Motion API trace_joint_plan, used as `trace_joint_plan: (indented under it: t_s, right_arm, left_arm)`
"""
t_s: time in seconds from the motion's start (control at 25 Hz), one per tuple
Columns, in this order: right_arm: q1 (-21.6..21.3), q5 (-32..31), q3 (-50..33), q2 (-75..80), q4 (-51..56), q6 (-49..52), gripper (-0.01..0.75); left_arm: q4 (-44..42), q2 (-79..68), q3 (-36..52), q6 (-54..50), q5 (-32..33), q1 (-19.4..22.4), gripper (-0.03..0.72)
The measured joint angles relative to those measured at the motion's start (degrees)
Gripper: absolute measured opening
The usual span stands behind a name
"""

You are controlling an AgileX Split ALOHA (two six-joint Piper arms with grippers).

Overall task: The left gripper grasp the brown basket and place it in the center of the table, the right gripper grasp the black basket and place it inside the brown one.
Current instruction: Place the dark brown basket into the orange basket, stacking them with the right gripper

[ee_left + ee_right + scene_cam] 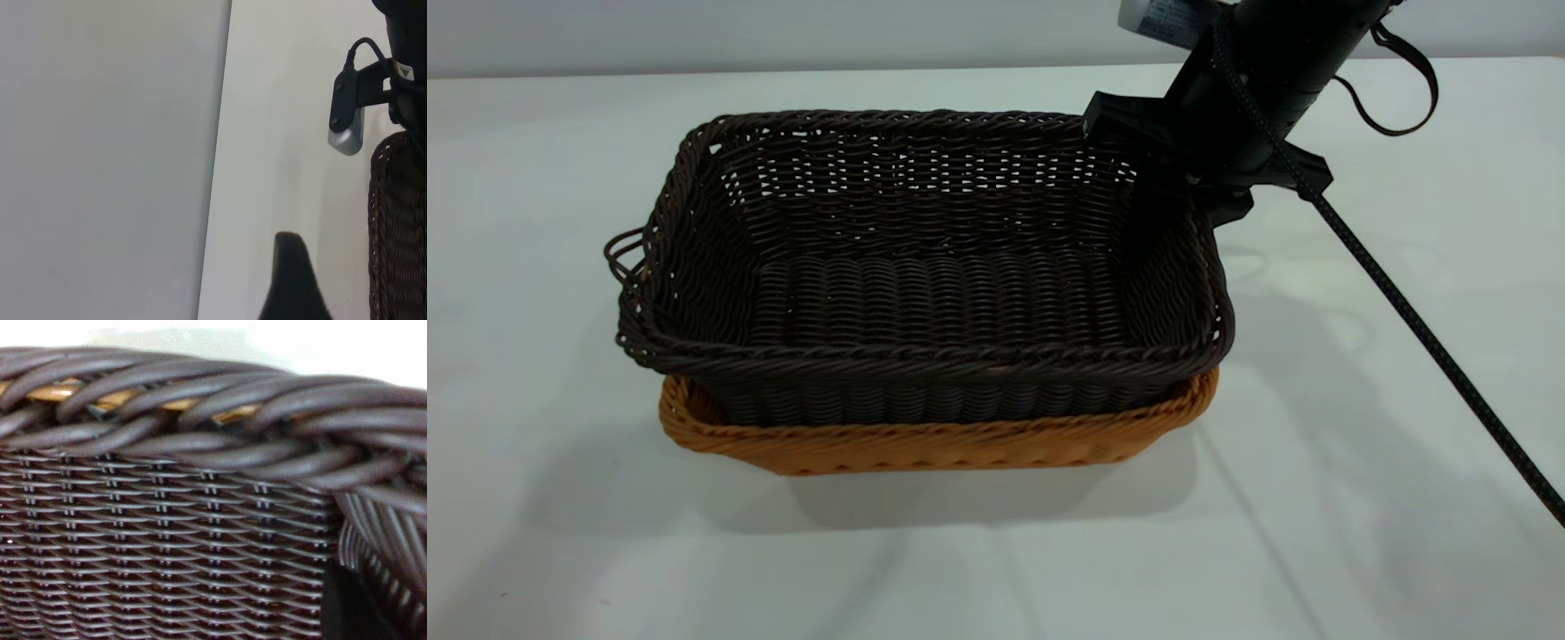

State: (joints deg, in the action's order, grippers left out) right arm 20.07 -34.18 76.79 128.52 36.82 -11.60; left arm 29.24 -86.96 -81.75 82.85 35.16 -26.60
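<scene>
Black basket [925, 293] nested in brown basket [925, 444]; light, stiff wicker, grip by rim. Right hand [1214, 191] at rim corner, opening unclear.

place: lab bench | evidence: bare white table [1360, 498], plain grey wall [783, 31]

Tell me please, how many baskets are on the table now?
2. The black basket sits nested inside the brown basket, near the middle of the table. The right tool is at the black basket's far right corner. None seems hidden.
</scene>
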Motion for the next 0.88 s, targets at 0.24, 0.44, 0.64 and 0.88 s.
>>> trace_joint_plan:
  t_s: [0.24,0.44,0.64,0.88]
  right_arm:
    - [0.0,-0.5,0.1,-0.3,0.1,-0.1,0.268]
    - [0.0,-3.6,1.1,-2.8,-3.9,-1.6,0.457]
    - [0.0,-8.5,3.6,-6.6,-10.3,-1.6,0.552]
    - [0.0,-14.8,5.2,-13.6,-15.1,0.5,0.557]
  left_arm:
    - [0.0,0.0,0.0,0.0,0.0,0.0,0.446]
    - [0.0,0.0,0.0,0.0,0.0,0.0,0.446]
    - [0.0,0.1,0.0,-0.6,0.0,0.0,0.446]
    - [-0.2,4.7,0.0,-5.4,0.3,0.0,0.446]
